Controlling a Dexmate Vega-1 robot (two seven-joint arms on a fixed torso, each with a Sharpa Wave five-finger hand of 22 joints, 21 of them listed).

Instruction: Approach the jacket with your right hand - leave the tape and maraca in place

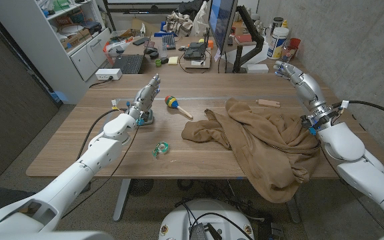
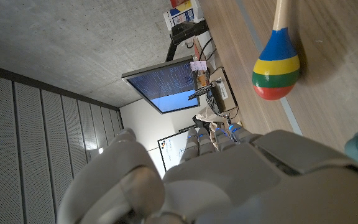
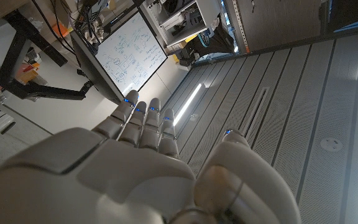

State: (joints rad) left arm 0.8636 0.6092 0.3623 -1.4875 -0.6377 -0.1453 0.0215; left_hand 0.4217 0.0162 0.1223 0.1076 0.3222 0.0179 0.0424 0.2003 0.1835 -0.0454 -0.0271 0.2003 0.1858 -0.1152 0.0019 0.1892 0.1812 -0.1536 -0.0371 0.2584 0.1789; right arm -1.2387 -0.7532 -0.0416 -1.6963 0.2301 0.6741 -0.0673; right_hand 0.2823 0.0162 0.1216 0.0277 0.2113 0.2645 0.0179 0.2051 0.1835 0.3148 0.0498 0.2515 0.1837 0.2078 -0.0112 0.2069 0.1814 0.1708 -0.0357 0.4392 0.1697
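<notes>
Tape (image 1: pixel 160 149), a small green-and-white roll, lies nearest the front table (image 1: pixel 72 150) edge, lower left of centre in the head view, apart from everything else. Just right of it the tan jacket (image 1: pixel 265 143) sprawls crumpled across the centre-right of the frame, one part hanging over the front edge of the table. Left of centre, the left hand (image 1: pixel 148 93) sits over the wood, fingers straight and close together, holding nothing; its arm runs in from the lower left corner. Close beside that hand, toward the middle of the frame, lies the maraca (image 1: pixel 173 103), its striped red, yellow, green and blue head pointing left and its pale handle angled toward the jacket; the left wrist view shows the same striped head (image 2: pixel 276 67) resting on the wood. A small wooden block (image 1: pixel 268 103) lies just beyond the jacket's upper edge. In the upper right of the head view, the right hand (image 1: pixel 292 72) is raised above the far right part of the table, well apart from the jacket, fingers slightly spread with nothing in them; the right wrist view shows these fingers (image 3: pixel 143 121) partly bent. Behind the table stand a cluttered desk with a monitor (image 1: pixel 221 23).
</notes>
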